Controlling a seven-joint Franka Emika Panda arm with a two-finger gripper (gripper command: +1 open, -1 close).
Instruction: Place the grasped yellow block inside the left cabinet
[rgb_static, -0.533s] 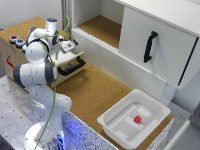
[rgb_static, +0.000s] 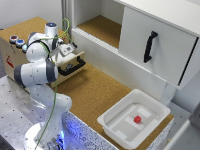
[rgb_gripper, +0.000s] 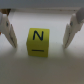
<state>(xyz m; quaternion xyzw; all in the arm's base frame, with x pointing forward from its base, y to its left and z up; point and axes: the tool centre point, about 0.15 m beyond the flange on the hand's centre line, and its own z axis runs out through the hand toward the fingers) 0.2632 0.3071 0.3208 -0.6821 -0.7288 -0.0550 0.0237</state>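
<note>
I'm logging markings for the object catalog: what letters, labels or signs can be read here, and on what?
"N" with a black bar below it: on the face of the yellow block, seen in the wrist view between the open fingers of the gripper.
Red marking on the front of the wooden drawer box: too blurred to read.
Nothing legible on the white door or on the white tray.

The yellow block (rgb_gripper: 38, 42) has a black letter N and a black line on it. The left cabinet (rgb_static: 102, 27) has white walls and a brown speckled floor. A small red block (rgb_static: 136, 119) sits in a white tray (rgb_static: 116, 131). The door handle (rgb_static: 149, 46) is black.
</note>
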